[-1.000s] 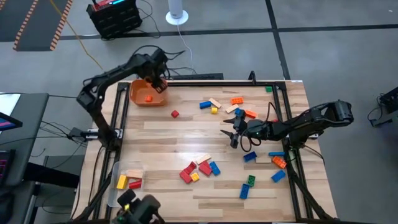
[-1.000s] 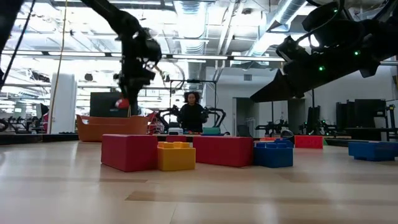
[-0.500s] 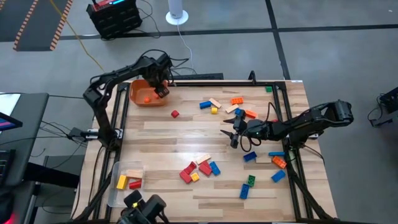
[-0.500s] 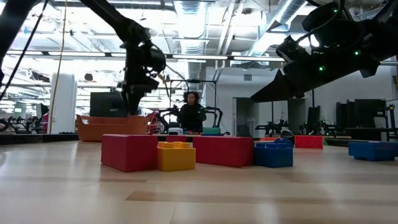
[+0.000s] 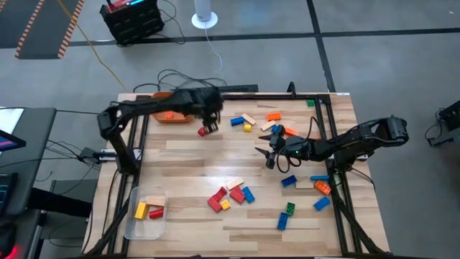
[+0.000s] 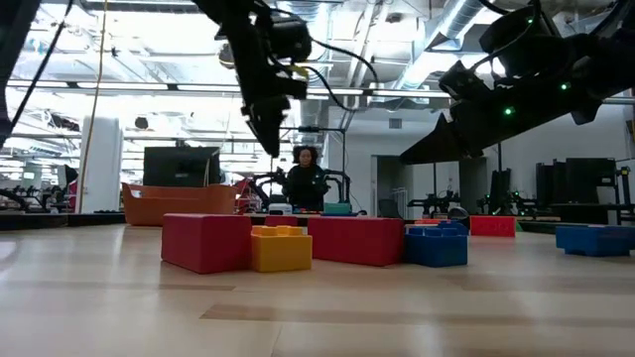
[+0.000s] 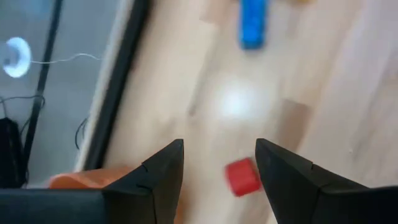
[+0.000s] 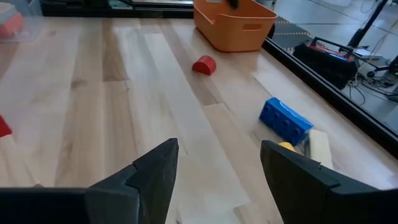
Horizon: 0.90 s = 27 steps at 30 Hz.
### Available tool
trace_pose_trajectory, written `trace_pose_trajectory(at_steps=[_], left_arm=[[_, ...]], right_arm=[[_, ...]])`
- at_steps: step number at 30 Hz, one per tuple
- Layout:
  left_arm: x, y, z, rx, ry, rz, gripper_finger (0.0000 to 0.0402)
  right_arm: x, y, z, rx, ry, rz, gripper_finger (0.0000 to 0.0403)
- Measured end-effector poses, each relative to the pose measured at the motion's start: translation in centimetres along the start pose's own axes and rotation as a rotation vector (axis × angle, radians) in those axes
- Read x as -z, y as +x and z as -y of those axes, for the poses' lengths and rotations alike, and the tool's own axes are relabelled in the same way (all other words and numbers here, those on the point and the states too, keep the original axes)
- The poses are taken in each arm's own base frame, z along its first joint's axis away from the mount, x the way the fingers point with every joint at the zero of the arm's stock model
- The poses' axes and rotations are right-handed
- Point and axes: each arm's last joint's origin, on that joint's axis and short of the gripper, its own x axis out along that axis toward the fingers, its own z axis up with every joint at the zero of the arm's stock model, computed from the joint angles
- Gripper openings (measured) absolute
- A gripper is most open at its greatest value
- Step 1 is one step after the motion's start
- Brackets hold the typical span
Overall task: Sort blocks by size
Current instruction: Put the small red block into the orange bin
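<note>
The orange bin (image 5: 167, 115) sits at the far left corner of the table (image 5: 194, 162), partly hidden under my left arm in the high view, with a small orange piece showing inside it. A clear tub (image 5: 144, 211) lies at the near left edge, holding a yellow and a red block. Nothing stands between my left hand (image 5: 208, 126) and the small red block (image 5: 203, 132) just beside the bin.

My left hand hangs over that red block with its fingers apart and nothing between them; in the left wrist view the red block (image 7: 242, 177) lies on the wood in the gap between my two dark fingers, with a blue block (image 7: 252, 25) farther on.

My right hand (image 5: 269, 149) rests low near the middle of the table, fingers spread and empty. The right wrist view looks past them to the orange bin (image 8: 234, 23), the red block (image 8: 204, 65) before it, and a blue block (image 8: 285, 121) beside a yellow and a tan one.

The other blocks lie scattered: a far cluster (image 5: 253, 120) of blue, tan, yellow and orange, a near cluster (image 5: 230, 196) of red, tan, yellow and blue, and blue, orange and green ones near the right edge (image 5: 305, 194).

Only the low view shows the room: a person (image 6: 306, 183) stands beyond the table, behind a red, yellow, red, blue row of blocks (image 6: 281, 245).
</note>
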Motion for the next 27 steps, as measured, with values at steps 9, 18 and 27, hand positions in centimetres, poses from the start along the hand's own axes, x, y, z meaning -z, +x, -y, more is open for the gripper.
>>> trace_pose_trajectory(at_steps=[9, 18, 27], left_arm=[[0.6, 5.3, 1.4, 0.151, -0.182, -0.175, 0.0192], [1.8, 8.0, 2.0, 0.051, -0.246, -0.342, 0.0192], [2.2, 8.3, 2.1, 0.02, -0.265, -0.388, 0.0192]], right_arm=[[0.0, -0.2, -0.6, -0.026, -0.007, 0.007, 0.026], [-0.2, -0.2, -0.6, -0.026, -0.003, 0.023, 0.026], [-0.3, -0.2, -0.6, -0.025, -0.001, 0.029, 0.026]])
